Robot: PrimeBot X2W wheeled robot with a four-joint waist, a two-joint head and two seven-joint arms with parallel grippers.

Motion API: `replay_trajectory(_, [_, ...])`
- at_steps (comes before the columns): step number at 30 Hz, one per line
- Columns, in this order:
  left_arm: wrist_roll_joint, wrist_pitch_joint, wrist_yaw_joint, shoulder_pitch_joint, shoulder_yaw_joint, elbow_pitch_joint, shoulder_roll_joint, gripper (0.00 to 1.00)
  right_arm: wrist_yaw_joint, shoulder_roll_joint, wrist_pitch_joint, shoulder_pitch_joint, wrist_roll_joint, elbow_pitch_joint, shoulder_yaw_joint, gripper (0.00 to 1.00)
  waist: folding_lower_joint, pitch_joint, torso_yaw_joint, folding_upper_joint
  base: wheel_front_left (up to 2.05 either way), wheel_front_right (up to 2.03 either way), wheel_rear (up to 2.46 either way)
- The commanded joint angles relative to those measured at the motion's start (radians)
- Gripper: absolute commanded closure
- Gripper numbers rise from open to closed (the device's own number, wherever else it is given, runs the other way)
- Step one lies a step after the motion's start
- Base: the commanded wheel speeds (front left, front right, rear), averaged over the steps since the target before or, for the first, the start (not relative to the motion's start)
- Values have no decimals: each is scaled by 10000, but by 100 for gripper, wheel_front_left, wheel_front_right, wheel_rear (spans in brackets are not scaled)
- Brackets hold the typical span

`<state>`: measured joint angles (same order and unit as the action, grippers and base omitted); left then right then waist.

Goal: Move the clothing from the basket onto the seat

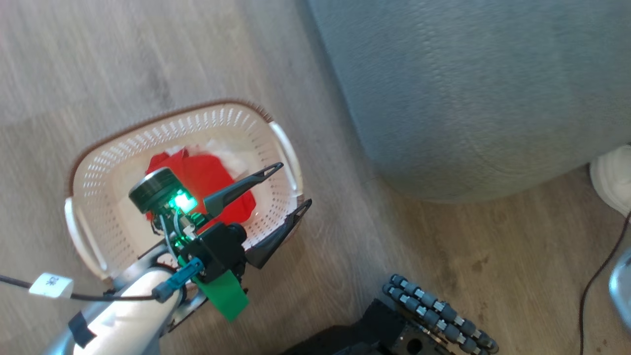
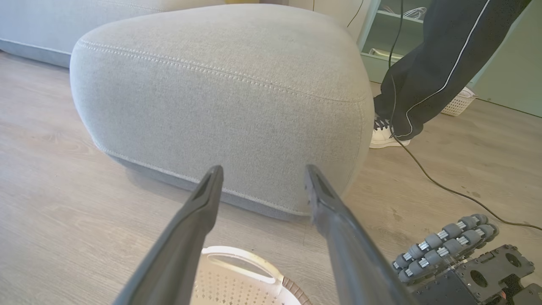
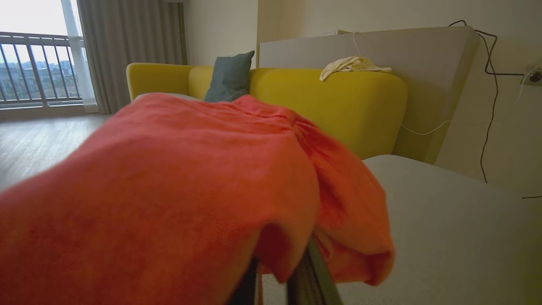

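Note:
The cream basket (image 1: 222, 118) stands on the wood floor left of the grey seat (image 1: 468, 98). Red clothing (image 1: 207, 172) lies crumpled in its bottom beside some white fabric. My left gripper (image 1: 295, 183) hovers open over the basket's right end, nothing between its fingers. In the left wrist view that gripper (image 2: 264, 169) points at the seat's rounded side (image 2: 220, 93), with the basket rim (image 2: 237, 279) just below. My right gripper (image 3: 279, 275) is shut on a second red garment (image 3: 190, 178), which drapes over the fingers and hides their tips above the seat's top (image 3: 444, 220).
A person's dark trouser leg (image 2: 436, 63) and white shoe (image 2: 385, 135) stand by the seat's far corner, with a black cable (image 2: 444, 186) across the floor. My base's rollers (image 1: 438, 313) sit near the basket. A yellow sofa (image 3: 330, 101) backs the seat.

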<state>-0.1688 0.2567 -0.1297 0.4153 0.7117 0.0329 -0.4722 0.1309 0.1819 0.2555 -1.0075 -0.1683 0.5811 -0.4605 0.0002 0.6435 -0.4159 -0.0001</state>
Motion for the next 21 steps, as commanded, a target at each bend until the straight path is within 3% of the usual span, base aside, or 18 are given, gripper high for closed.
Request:
replay_trajectory(1, [-67,51,-10,258,-212,414,-184,0,-2,563,63,-591,209,516,-70,100,-2,435,409,1,0,0,0])
replay_trajectory(13, [10,51,-10,621,-85,534,-260,0,-2,1246,-146,-2141,1579,4017,-641,100,-2,1113,972,1,0,0,0])
replay_trajectory(21, [22,51,-10,587,-145,550,-185,0,-2,1185,-507,-2256,2568,5548,-1270,100,-2,1177,1113,1,0,0,0])
